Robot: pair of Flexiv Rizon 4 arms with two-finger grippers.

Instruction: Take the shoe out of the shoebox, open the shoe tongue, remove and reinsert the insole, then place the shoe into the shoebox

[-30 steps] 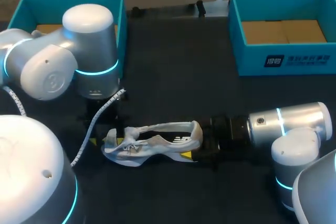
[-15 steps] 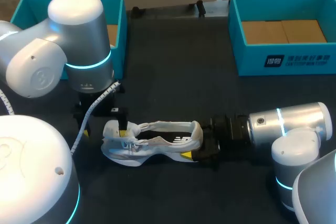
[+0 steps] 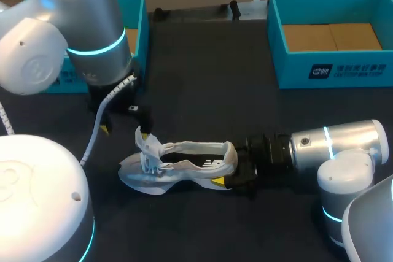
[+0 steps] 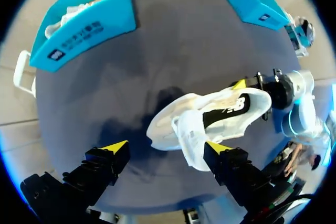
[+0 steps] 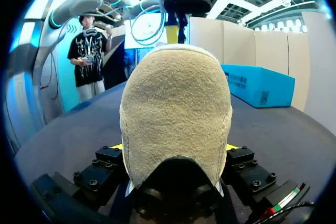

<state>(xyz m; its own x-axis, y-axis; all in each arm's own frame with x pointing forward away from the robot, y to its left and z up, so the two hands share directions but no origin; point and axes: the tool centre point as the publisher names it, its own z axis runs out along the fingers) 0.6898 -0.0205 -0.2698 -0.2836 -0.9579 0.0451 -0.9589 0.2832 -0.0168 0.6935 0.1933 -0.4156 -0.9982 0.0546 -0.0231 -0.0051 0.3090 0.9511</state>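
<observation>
Your right gripper [image 5: 174, 149] clamps the heel of the shoe [image 3: 184, 165], while your left gripper [image 4: 167, 148] hangs wide open over its toe, tongue [image 4: 190, 142] just beside one finger.

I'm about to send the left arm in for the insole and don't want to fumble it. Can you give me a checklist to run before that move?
1. Is the shoe out on the table: ok, it lies there.
2. Grip on the heel: ok, the right gripper is shut on it.
3. Opened tongue: ok, it stands up off the shoe.
4. Free left gripper: ok, fingers open, above the shoe's toe end.
5. Reach to the insole: cannot tell, the shoe's opening looks dark.
</observation>
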